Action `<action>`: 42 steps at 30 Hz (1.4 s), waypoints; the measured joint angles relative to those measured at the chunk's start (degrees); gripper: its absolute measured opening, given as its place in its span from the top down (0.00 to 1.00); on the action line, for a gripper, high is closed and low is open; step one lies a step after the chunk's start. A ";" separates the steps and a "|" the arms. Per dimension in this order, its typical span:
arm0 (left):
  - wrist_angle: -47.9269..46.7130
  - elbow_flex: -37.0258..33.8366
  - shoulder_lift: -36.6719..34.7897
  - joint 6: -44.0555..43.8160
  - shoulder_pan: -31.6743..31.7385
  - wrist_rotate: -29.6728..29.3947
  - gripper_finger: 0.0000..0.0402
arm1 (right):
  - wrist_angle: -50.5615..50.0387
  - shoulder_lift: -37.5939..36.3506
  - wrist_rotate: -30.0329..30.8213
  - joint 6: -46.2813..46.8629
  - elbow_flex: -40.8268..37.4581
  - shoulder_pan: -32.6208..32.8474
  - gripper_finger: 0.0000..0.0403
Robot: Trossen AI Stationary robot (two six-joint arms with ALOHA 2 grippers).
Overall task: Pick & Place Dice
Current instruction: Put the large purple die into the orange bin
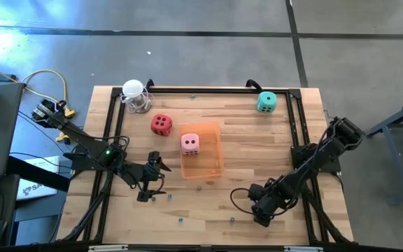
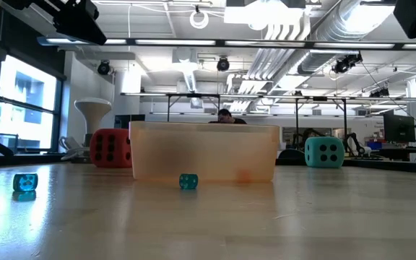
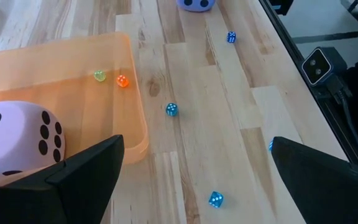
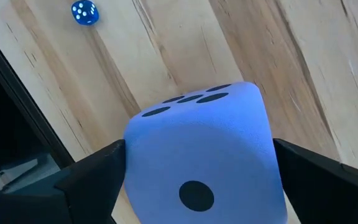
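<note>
Right claw (image 4: 197, 168) clamped on purple die (image 4: 201, 158) (both sides touching).

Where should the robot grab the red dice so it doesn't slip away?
Probably from straight above, using the open left end effector, which is nearest. The red die sits flat on the table with its top free, so pinch two opposite flat sides at their middles. Choose sides that keep the fingers away from the orange tray close by.
</note>
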 joint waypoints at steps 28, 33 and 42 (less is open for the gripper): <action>0.00 -0.01 0.00 0.15 0.00 0.00 0.01 | 0.82 -0.01 0.96 -0.79 1.02 -0.70 0.25; -0.02 0.00 0.00 0.13 0.00 0.00 0.01 | 0.85 0.02 0.62 -3.09 1.88 -1.64 0.25; -0.02 -0.01 0.00 0.07 0.00 0.01 0.01 | 1.10 0.07 1.16 -4.62 2.34 -1.92 0.25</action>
